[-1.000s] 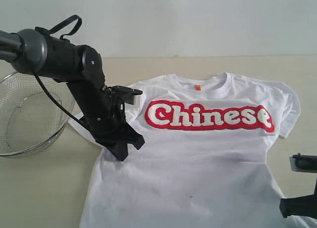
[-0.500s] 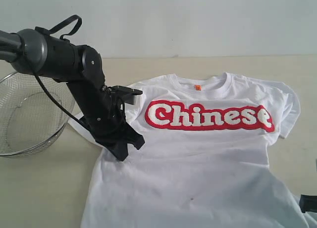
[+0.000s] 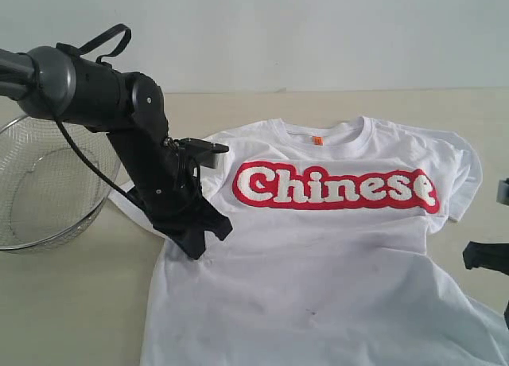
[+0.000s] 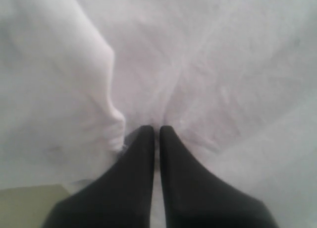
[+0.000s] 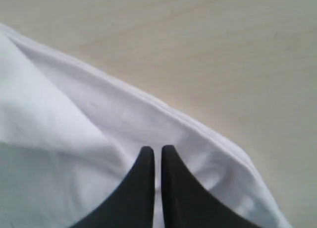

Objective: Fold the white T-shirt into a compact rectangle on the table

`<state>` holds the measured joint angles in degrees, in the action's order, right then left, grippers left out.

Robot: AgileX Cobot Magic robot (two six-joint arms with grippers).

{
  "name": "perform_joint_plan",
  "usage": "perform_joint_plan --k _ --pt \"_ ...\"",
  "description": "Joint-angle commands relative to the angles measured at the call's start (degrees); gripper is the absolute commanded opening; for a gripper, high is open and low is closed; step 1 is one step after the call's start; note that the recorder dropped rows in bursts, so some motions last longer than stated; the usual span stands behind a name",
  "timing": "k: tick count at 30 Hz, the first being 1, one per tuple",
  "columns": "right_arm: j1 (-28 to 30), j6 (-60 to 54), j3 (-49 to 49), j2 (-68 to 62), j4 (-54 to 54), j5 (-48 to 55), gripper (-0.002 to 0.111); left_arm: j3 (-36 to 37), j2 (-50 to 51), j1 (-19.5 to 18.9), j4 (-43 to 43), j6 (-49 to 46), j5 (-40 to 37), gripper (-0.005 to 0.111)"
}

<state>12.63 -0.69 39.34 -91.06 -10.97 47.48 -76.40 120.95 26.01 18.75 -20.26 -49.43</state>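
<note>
The white T-shirt (image 3: 334, 239) lies face up on the table (image 3: 71, 310), its red "Chinese" lettering (image 3: 334, 186) and orange neck tag (image 3: 317, 140) showing. My left gripper (image 3: 196, 247) is shut on the cloth by the shirt's left sleeve; in the left wrist view (image 4: 157, 131) creases fan out from its tips. At the right edge my right gripper (image 3: 480, 256) is shut on the shirt's lower side edge, with a white fold (image 5: 148, 124) pinched between its fingertips (image 5: 157, 151) above the bare table (image 5: 223, 44). The shirt's lower right corner is pulled toward it.
A round wire-mesh basket (image 3: 48, 183) stands at the far left, partly behind the left arm (image 3: 95, 91). A pale wall (image 3: 318, 32) bounds the table's far edge. Bare tabletop shows left of the shirt and beyond its right sleeve (image 3: 465, 175).
My right gripper dropped almost out of view, then came back higher at the right edge, dragging the shirt's lower part rightward. The left arm has not moved.
</note>
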Motion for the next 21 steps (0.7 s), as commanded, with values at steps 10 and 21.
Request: perform_joint_plan --k 10,21 --pt "-2.01 -1.9 -0.72 -7.06 -1.83 -2.33 0.0 -0.29 -0.39 -0.18 0.31 -0.72 -0.09 0.005" --pt "-1.87 7.15 -0.83 -8.54 8.29 -1.33 0.0 -0.29 -0.39 -0.18 0.31 -0.72 -0.32 0.005"
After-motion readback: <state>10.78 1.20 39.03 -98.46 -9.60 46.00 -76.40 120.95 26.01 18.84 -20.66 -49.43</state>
